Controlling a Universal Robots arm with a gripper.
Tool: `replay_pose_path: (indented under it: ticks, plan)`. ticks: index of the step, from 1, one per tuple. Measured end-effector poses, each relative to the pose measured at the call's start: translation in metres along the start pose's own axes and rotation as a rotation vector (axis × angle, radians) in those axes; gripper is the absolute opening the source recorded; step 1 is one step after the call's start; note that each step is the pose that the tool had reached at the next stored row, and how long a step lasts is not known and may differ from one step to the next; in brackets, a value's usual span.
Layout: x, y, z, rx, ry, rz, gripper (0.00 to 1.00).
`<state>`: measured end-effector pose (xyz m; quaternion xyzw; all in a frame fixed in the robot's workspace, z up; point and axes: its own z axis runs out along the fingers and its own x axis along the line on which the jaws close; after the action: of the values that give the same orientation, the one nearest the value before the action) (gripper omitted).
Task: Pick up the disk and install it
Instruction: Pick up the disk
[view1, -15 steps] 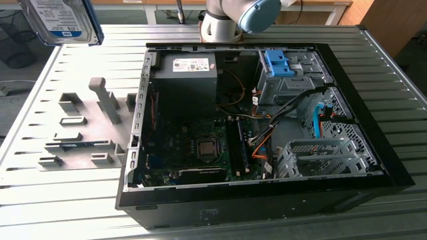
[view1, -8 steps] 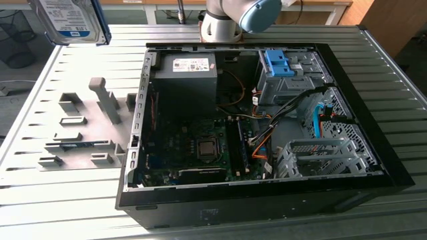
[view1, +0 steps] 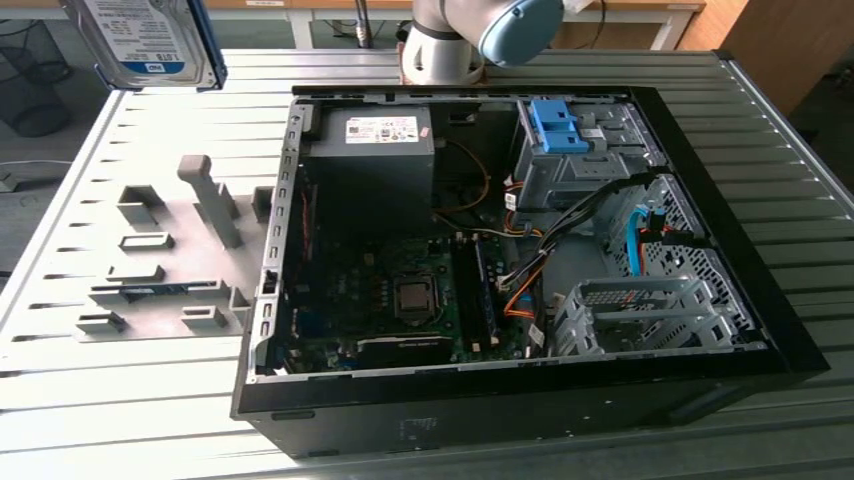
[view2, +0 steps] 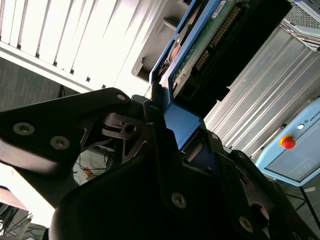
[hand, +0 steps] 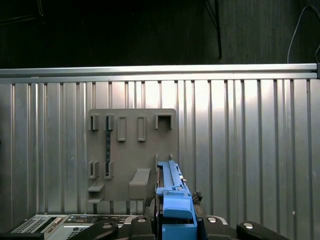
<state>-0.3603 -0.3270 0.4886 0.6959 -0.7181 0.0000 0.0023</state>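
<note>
Disk lifted, not yet installed.
The gripper (view2: 166, 121), jaws pinching its blue carrier (hand: 175, 200), holds the disk (view1: 147, 40) aloft, far left of the open computer case (view1: 507, 410).

I see the open computer case (view1: 521, 410) lying on the slatted table (view1: 134, 420), with the holder tray (view1: 174, 270) just beside it on the exterior view's left. Inside the case, the power supply (view1: 374, 150) sits far left, the drive bay (view1: 574, 150) far right and a second cage (view1: 641, 315) near right. The arm's base (view1: 447, 45) stands behind the case. The disk (view1: 144, 40) hangs above the table's far left corner.
</note>
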Motion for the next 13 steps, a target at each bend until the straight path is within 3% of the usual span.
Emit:
replay_pose_path:
  ticks: [13]
  plan:
    - [0.0000, -0.0005, 0.0000, 0.0000, 0.0000, 0.000, 0.36]
